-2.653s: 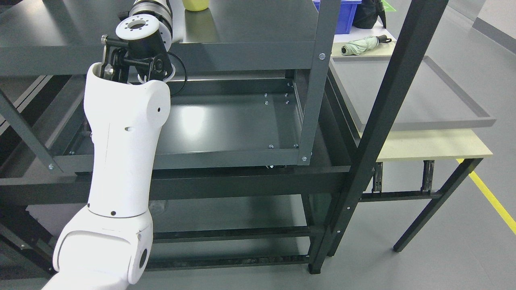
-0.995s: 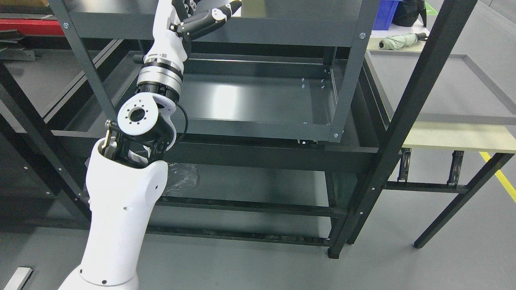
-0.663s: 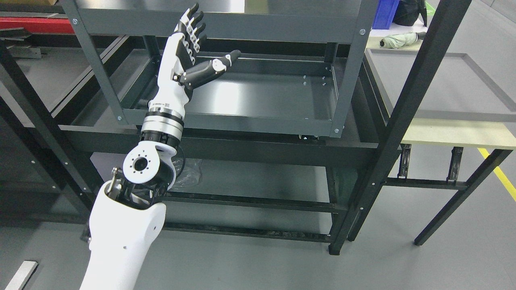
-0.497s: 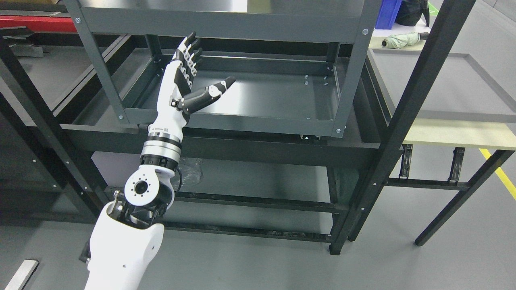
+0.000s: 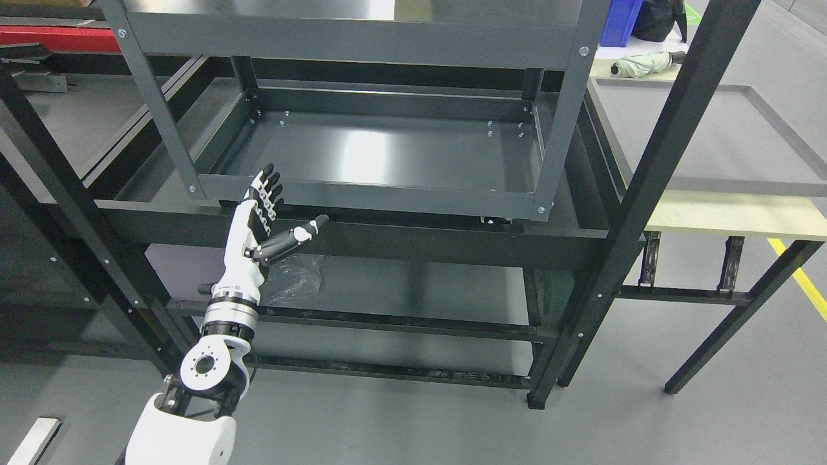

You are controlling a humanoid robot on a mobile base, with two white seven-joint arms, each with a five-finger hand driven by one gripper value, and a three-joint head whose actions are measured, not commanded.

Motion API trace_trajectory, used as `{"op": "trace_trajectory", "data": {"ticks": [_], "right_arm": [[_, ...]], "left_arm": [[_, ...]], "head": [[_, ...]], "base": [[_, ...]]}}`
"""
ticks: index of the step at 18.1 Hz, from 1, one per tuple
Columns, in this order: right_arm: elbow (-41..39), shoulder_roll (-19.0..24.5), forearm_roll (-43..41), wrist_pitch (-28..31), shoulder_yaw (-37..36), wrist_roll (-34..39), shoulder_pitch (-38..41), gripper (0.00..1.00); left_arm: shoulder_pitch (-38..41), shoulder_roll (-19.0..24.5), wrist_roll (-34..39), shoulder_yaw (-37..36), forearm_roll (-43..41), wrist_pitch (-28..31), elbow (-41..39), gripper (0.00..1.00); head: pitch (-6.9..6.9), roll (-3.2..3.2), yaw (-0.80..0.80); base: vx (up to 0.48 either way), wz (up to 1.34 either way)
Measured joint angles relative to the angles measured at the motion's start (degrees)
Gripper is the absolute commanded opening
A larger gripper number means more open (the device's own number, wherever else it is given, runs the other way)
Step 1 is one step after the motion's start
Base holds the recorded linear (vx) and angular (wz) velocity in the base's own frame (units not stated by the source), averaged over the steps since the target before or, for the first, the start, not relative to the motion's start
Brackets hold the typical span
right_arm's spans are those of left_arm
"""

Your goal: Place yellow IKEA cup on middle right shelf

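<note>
Left hand [image 5: 258,223], empty, with its four fingers [image 5: 268,190] extended upward side by side and the thumb [image 5: 298,234] spread out to the right, palm facing right. It stands in front of the dark front rail of the lower frame, just below the near edge of the grey metal shelf tray [image 5: 362,194] and apart from it. The forearm [image 5: 223,316] rises nearly upright from the picture's lower left, with the round wrist joint and white arm casing at the bottom edge. The setting is a dark grey steel shelving unit [image 5: 562,123] on a smooth grey floor [image 5: 646,426]; the tray's bare floor reflects a pale patch of light. An upper shelf [image 5: 349,39] crosses the top of the view; its surface is almost wholly out of frame, and the yellow IKEA cup cannot be seen on it or anywhere else in the view. A crumpled clear plastic bag [image 5: 294,279] lies on the lowest level just behind the hand. To the right stands a pale-topped table [image 5: 730,219], with a yellow floor line [image 5: 798,281] beyond it. At the upper right lie a folded pale green umbrella [image 5: 643,62] and part of a blue bin [image 5: 617,22].
</note>
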Motion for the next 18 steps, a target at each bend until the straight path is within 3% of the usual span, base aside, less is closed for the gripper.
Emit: {"op": "trace_trajectory", "data": {"ticks": [18], "right_arm": [[0.0, 0.0, 0.0, 0.0, 0.0, 0.0, 0.0, 0.99]], "left_arm": [[4.8, -0.8, -2.3, 5.2, 0.0, -0.2, 9.0, 0.99]], "head": [[0.0, 0.0, 0.0]], "base": [[0.0, 0.0]]}}
